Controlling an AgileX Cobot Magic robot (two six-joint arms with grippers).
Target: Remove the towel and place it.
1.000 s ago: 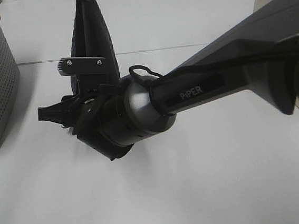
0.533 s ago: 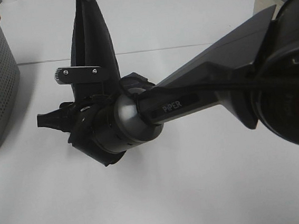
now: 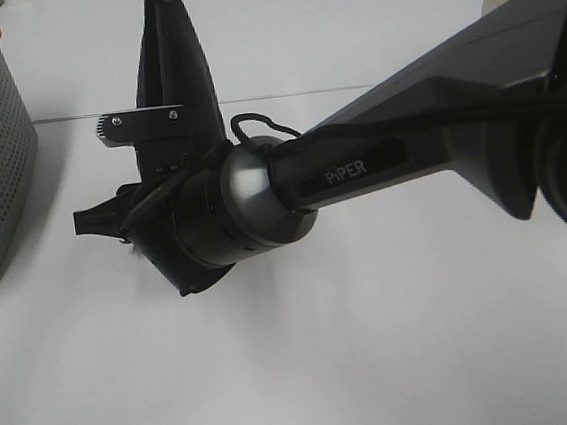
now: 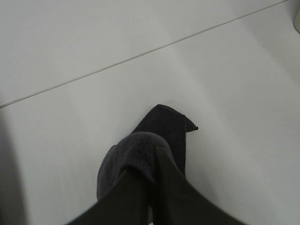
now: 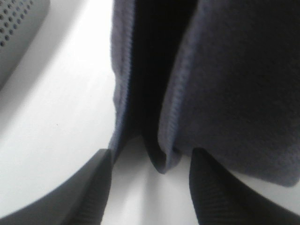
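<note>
L pincer (image 4: pixel 145 161) is clamping shut on the towel (image 3: pixel 174 62), dangling it over the worktop (image 3: pixel 377 344), while R pincer (image 5: pixel 150 157) is standing wide astride its lower folds; risk: R closing on one fold only, so cloth could slip or bunch.

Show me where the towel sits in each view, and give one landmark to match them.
Exterior high: the towel hangs as a dark strip from the top edge, left of centre, behind the right arm.
Left wrist: pinched in the shut left gripper, its pointed end hanging below.
Right wrist: folds fill the view beyond the open right gripper.
Shared landmark: the white table beneath it.
</note>
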